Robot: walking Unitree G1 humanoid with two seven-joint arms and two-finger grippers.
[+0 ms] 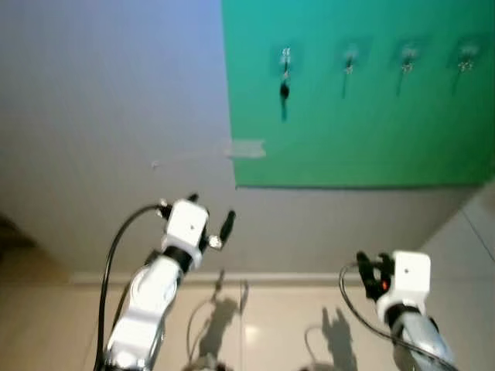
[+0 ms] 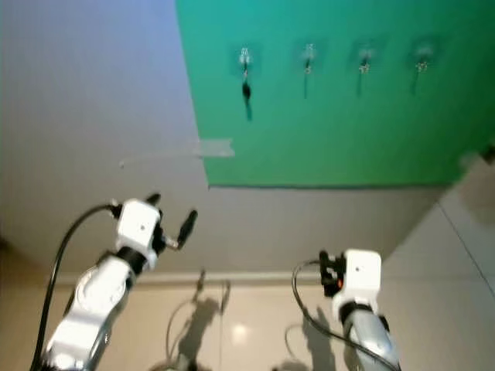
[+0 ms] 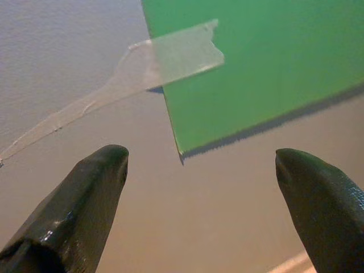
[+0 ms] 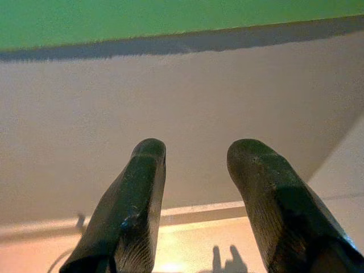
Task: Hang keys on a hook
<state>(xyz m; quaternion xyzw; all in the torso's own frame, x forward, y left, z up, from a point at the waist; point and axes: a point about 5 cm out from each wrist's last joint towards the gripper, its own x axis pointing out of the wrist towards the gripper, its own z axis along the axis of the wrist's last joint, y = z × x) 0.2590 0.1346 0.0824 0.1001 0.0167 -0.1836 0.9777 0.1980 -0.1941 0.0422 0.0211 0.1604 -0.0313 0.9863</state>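
A green board is fixed to the wall and carries a row of small hooks. The leftmost hook holds a dark key hanging straight down. The other hooks are bare. My left gripper is raised below the board's lower left corner, open wide with nothing between its fingers. The right gripper is lower and further right, under the board's bottom edge. Its fingers stand a little apart and hold nothing.
A strip of clear tape runs from the board's left edge onto the pale wall. A baseboard meets a glossy beige floor below. The wall ends at the right.
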